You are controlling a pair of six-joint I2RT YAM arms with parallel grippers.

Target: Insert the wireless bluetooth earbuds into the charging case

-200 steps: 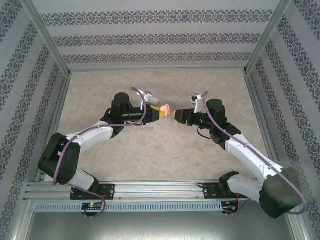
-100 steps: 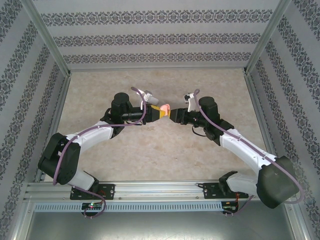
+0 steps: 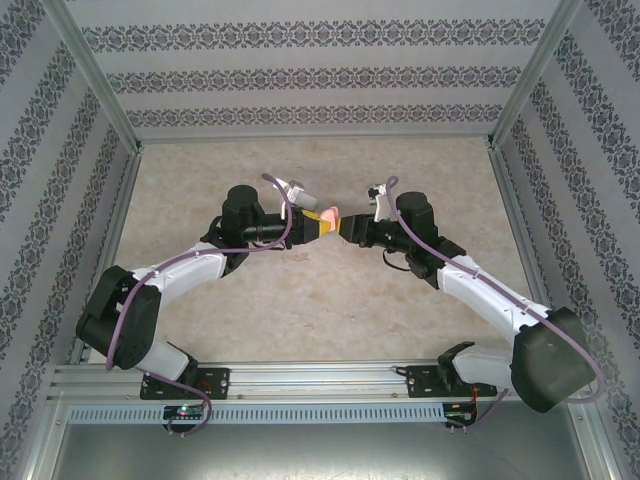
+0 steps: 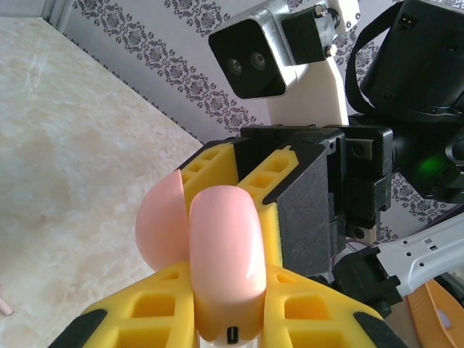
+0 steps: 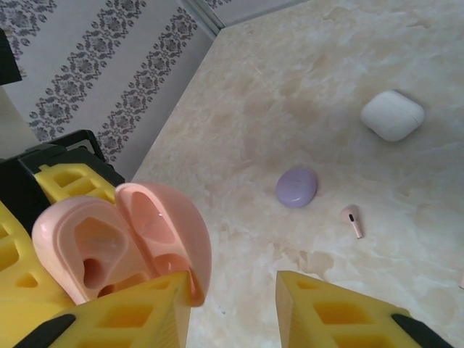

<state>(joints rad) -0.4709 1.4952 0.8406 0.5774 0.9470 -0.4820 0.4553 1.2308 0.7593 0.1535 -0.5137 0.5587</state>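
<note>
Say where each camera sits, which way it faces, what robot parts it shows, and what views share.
Top external: above, behind the arms, looking down at the table; both arms, left gripper and right gripper meeting at the pink case.
Left wrist: faces along its own yellow fingers, past the pink case, at the right gripper.
Right wrist: faces down past its own fingers at the pink case, white case, purple case, earbud.
Shared: the pink case, in all three.

We see a smooth, glossy pink plastic charging case. The left gripper has matt yellow plastic fingers. The table looks like polished beige marble. At two o'clock on it, a white case looks satin-smooth.
</note>
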